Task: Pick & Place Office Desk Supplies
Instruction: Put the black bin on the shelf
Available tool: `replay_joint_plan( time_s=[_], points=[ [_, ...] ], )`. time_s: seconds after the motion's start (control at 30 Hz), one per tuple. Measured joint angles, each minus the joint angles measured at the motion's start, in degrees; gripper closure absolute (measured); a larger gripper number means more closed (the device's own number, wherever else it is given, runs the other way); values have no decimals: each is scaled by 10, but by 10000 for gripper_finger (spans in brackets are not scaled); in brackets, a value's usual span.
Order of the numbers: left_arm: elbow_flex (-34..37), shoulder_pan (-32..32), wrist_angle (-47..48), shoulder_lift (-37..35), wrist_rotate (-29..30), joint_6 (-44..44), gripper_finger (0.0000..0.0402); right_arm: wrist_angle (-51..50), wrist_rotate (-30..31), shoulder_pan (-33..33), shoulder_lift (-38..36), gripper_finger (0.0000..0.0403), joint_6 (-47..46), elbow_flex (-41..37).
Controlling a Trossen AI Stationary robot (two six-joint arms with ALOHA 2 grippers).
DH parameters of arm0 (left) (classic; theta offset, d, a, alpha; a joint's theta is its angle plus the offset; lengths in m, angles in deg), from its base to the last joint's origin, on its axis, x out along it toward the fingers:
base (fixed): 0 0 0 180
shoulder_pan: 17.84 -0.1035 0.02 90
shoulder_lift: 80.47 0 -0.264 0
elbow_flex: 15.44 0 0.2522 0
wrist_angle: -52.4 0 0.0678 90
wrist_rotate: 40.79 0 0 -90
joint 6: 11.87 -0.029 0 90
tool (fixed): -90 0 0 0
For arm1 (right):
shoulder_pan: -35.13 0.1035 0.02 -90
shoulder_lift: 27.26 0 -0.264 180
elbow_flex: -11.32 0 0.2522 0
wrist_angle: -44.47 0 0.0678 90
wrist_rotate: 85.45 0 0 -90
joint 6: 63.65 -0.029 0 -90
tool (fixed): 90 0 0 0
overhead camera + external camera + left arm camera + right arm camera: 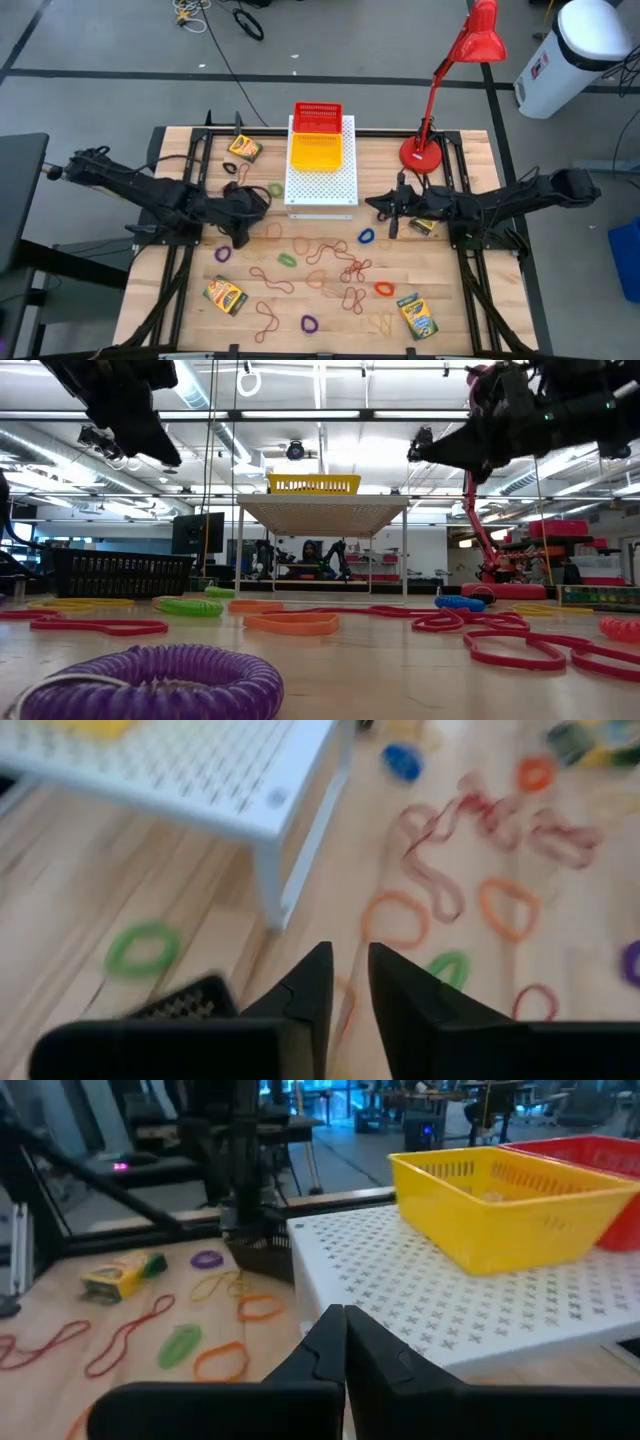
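Both pincers are empty – left pincer [348, 982] slightly parted, right pincer [344, 1342] closed. Thin reddish-brown rubber bands [322, 262] sprawl mid-frame on the wooden bench [180, 310], probably awaiting the yellow plastic basket [316, 152].

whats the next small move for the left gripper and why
Probably lower the left gripper onto the orange loop just ahead of it. Its fingers stand slightly apart and hold nothing, it hangs above the table, and the yellow basket on the white board looks empty.
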Motion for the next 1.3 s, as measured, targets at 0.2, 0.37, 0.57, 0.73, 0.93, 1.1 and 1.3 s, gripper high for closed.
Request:
replay_joint_plan(
  time_s=[0.2,0.37,0.57,0.73,0.93,1.1,1.3],
  points=[
    [-65,1,101,86,-1,81,287,29,29,-16,0,396,-16,-28],
    [-103,-2,169,169,-25,137,255,33,30,-15,0,395,-16,-31],
    [-113,-9,212,255,-80,199,212,41,29,-15,0,394,-16,-31],
    [-113,-11,211,298,-82,205,198,41,28,-15,0,394,-16,-31],
    [-113,-32,217,311,-47,205,206,41,28,-15,1,394,-16,-31],
    [-113,-56,226,311,-42,199,215,41,28,-15,1,394,-16,-31],
    [-113,-66,225,311,-62,157,218,41,28,-15,1,394,-15,-31]
  ],
)
